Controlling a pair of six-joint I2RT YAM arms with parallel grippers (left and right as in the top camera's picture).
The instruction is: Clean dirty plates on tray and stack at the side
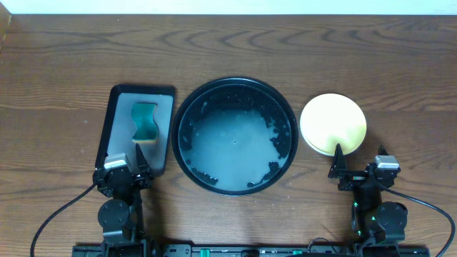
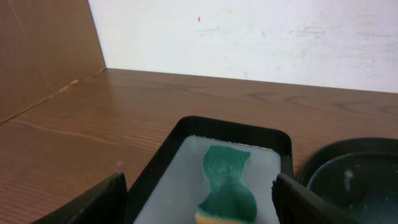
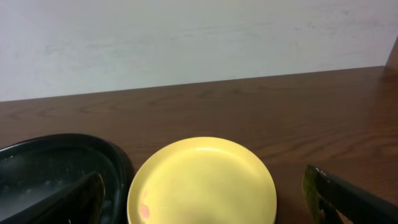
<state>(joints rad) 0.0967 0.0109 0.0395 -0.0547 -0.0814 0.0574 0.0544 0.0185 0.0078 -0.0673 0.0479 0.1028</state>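
The large round black tray (image 1: 235, 86) sits mid-table with a wet, speckled film inside and no plate in it; its rim also shows in the right wrist view (image 3: 74, 144). A pale yellow plate (image 1: 333, 123) lies to its right on the table. In the right wrist view the yellow plate (image 3: 202, 180) has a small orange-red smear near its left rim. My right gripper (image 1: 359, 165) (image 3: 205, 208) is open and empty just in front of the plate. My left gripper (image 1: 123, 163) (image 2: 199, 208) is open and empty.
A flat grey rectangular tray with a black edge (image 1: 166, 107) (image 2: 180, 168) lies left of the round tray. A green sponge with a yellow underside (image 1: 146, 123) (image 2: 227, 183) lies on it, beyond my left fingers. A white wall stands at the back.
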